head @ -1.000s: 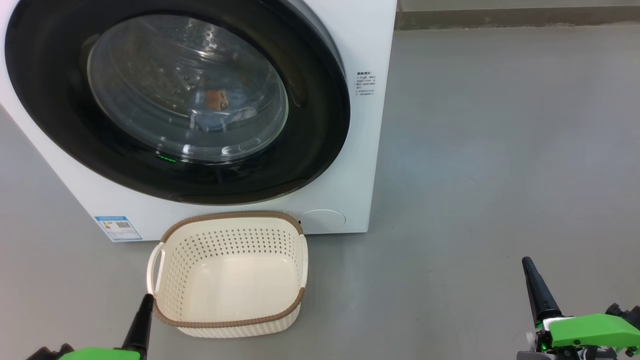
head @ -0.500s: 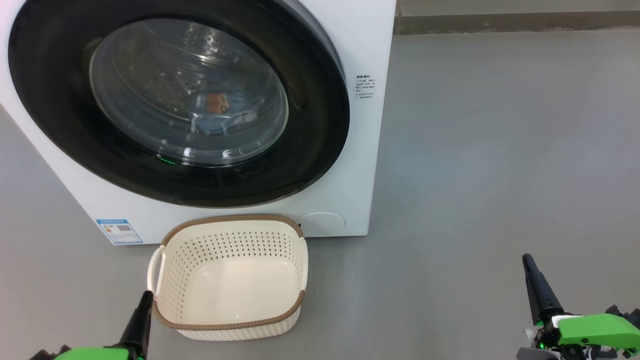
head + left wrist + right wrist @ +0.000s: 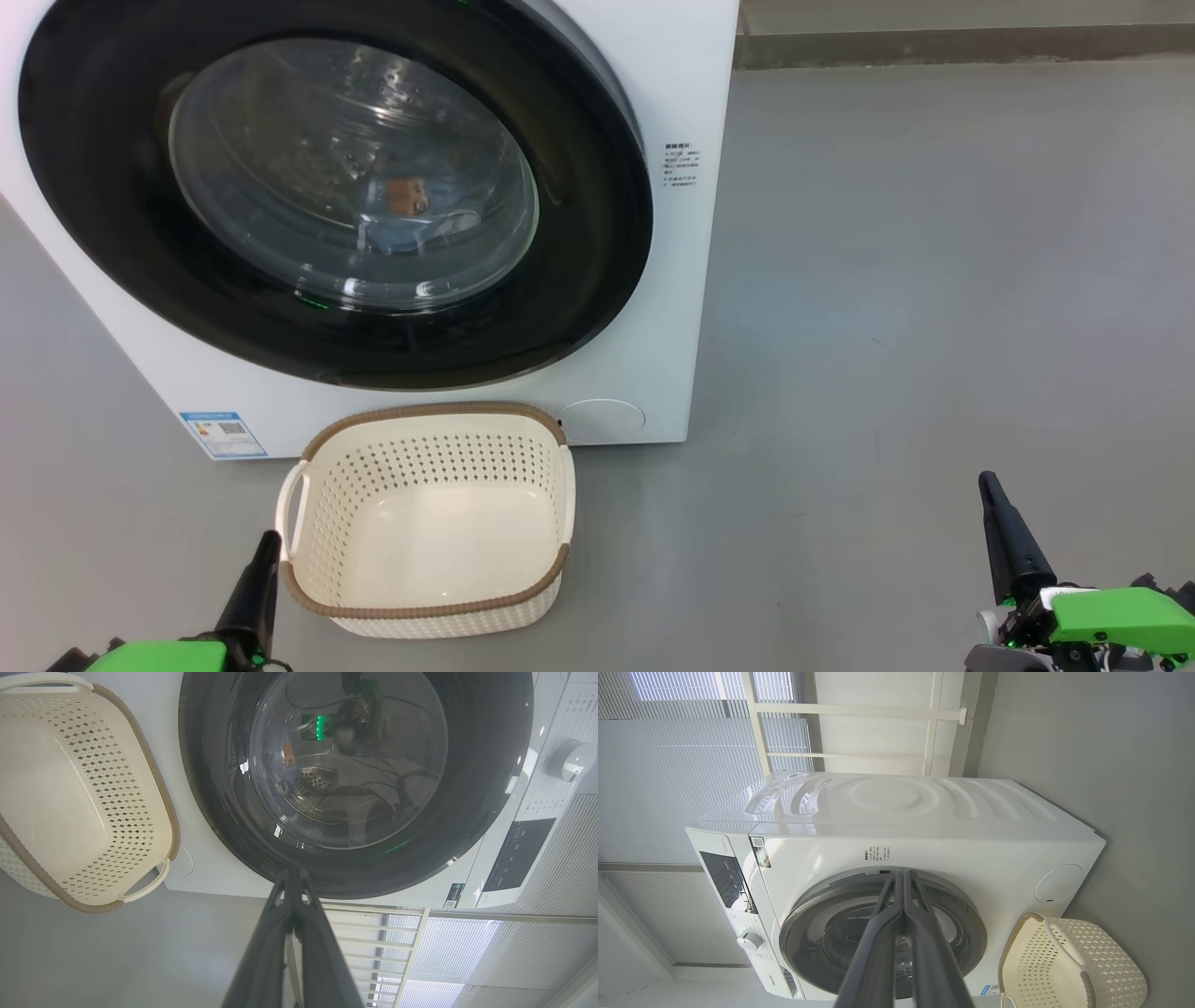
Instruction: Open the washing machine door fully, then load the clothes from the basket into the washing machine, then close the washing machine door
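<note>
The washing machine door (image 3: 579, 280) fills the upper left of the head view and appears shut against the white front of the washing machine (image 3: 677, 75). Through its glass bowl, left of centre in the upper part of the frame, the clothes (image 3: 411, 219) lie in the drum as a blue heap with an orange-brown patch. The basket (image 3: 425, 409) stands empty on the floor (image 3: 934, 280) at lower centre, just in front of the machine. By this layout the loading and closing look done, so the step in hand is probably confirming the shut door and parking the arms.

To do that well, check that the black ring sits flush all round. Whether the latch has caught cannot be told from here. If a last press is needed, it should go on the black ring near the latch edge, not on the glass bulge, and straight toward the machine so the tips do not skid on the gloss. Which edge carries the latch is not clear. Any reach from the left should pass above the basket rim.

The left jaws are closed and hold nothing. Their fingers (image 3: 252, 593) rise from the lower left corner, just beside the basket's near left corner. The right jaws are likewise closed and empty, with fingers (image 3: 1008, 541) at the lower right over bare floor, well apart from the machine. Each wrist view looks along pressed-together fingers toward the door.
</note>
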Available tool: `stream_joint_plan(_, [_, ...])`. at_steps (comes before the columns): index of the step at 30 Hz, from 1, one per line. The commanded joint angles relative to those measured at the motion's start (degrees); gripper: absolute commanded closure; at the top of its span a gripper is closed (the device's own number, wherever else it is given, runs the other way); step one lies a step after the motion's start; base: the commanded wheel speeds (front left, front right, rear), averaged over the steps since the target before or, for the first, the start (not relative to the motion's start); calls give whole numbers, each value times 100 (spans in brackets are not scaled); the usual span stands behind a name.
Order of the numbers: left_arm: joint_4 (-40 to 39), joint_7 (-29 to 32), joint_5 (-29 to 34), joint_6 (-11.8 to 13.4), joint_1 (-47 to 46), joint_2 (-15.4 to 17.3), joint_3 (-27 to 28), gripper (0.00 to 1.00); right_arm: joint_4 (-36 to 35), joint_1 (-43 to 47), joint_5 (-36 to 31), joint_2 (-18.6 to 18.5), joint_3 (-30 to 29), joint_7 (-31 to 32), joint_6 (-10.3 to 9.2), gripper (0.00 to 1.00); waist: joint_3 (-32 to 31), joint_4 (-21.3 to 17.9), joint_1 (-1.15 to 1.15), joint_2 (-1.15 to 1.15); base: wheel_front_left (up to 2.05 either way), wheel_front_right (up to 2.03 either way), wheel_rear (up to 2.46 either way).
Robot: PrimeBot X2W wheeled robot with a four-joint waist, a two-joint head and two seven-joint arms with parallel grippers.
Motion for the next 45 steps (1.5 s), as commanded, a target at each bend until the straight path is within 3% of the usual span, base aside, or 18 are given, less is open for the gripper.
stream_joint_plan(1, [-157,34,-56,-16,-229,82,190,100,-172,-166,61,-19,135,46,-8,100,0,0,0,0,0,0,0])
stream_joint_plan(45, [-157,61,-28,-17,-231,59,223,100,-171,-166,59,-18,133,48,-8,100,0,0,0,0,0,0,0])
